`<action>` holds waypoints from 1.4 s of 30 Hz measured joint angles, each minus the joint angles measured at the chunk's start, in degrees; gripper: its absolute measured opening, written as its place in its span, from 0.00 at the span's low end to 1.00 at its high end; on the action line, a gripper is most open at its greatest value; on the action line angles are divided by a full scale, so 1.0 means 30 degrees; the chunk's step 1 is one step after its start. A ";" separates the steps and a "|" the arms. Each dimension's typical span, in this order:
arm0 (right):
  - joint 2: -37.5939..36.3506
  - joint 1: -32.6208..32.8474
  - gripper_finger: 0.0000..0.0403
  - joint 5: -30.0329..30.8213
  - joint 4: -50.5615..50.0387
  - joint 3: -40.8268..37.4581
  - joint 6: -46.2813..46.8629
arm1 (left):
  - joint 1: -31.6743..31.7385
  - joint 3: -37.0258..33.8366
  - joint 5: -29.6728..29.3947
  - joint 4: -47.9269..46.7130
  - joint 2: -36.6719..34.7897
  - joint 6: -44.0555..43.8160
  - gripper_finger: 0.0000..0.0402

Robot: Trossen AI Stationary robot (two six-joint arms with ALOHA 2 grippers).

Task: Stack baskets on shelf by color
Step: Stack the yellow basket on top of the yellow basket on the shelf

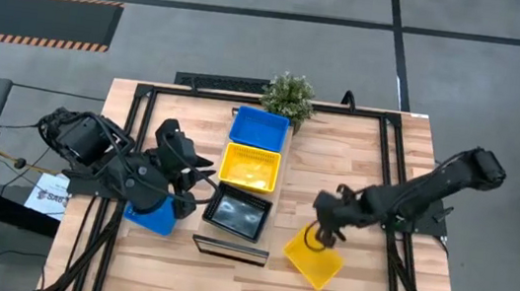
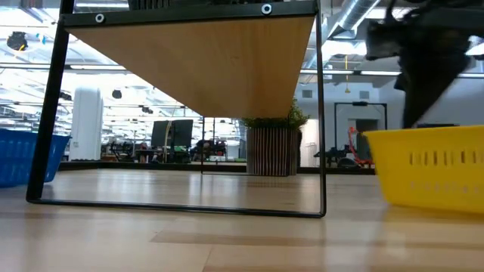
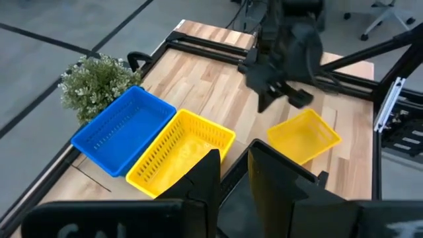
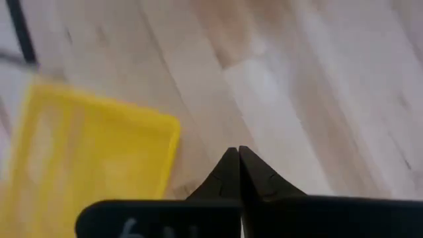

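Note:
On the raised shelf point(image 2: 204, 60) a blue basket point(image 1: 259, 129) sits at the far end and a yellow basket point(image 1: 250, 166) in the middle. A black basket point(image 1: 238, 212) is over the near end, slightly askew, with my left gripper point(image 1: 196, 195) shut on it from the left. Another blue basket point(image 1: 154, 216) rests on the table under the left arm. A second yellow basket point(image 1: 316, 257) lies on the table at the near right. My right gripper point(image 4: 239, 153) is shut and holds nothing, above the wood just beside that basket's corner. My left gripper holds the black basket by its rim on the side toward the table's left point(image 1: 210, 204). The fingers point(image 3: 208, 178) come from the left, slanting down, and the basket's dark wall point(image 3: 287, 168) stretches ahead of them. My own fingers hide the place of contact. I cannot tell whether the basket rests on the shelf.
A small potted plant point(image 1: 289, 96) stands at the table's far edge behind the shelf. Black frame rails point(image 1: 392, 162) run along the table's left and right sides. Bare wood point(image 1: 337, 165) lies between the shelf and the right rail.

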 joint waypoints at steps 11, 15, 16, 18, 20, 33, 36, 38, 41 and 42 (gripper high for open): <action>-0.1462 0.4640 0.01 -0.4589 -0.3520 0.0006 1.5836 | -0.1078 0.0000 -0.1053 -0.0015 0.0000 -0.0654 0.17; -0.0351 0.7660 0.01 -0.7833 -0.3055 0.0006 1.8984 | -0.1293 0.0000 -0.1056 -0.0015 0.0000 -0.0662 0.17; 0.0038 0.8326 0.00 -0.8398 -0.2842 0.0006 1.9584 | -0.1293 0.0000 -0.1056 -0.0015 0.0000 -0.0662 0.17; 0.0847 0.9464 0.00 -0.9244 -0.2372 0.0006 2.0404 | -0.1293 0.0000 -0.1056 -0.0015 0.0000 -0.0662 0.17; 0.1613 0.9766 0.00 -0.9931 -0.2069 0.0006 2.0570 | -0.1293 0.0000 -0.1058 -0.0015 0.0006 -0.0662 0.17; 0.0374 -0.1530 0.00 0.3249 0.2896 0.0441 0.5166 | -0.1104 -0.0007 -0.1939 -0.0044 0.0000 -0.0997 0.17; -0.0625 -0.2036 0.01 0.3288 0.2147 0.0418 0.4505 | -0.1111 -0.0007 -0.1909 -0.0132 0.0000 -0.1381 0.17; -0.1099 -0.2133 0.01 0.3083 0.1718 0.0392 0.4491 | -0.1111 -0.0007 -0.1883 -0.0160 0.0000 -0.1971 0.17; -0.1462 -0.1833 0.01 0.2433 0.1409 0.0392 0.4491 | -0.1278 -0.0007 -0.1654 -0.0837 0.0000 -0.3185 0.17; -0.1455 -0.1715 0.01 0.2271 0.1386 0.0392 0.4491 | -0.1308 -0.0046 -0.1674 -0.1296 0.0009 -0.3913 0.17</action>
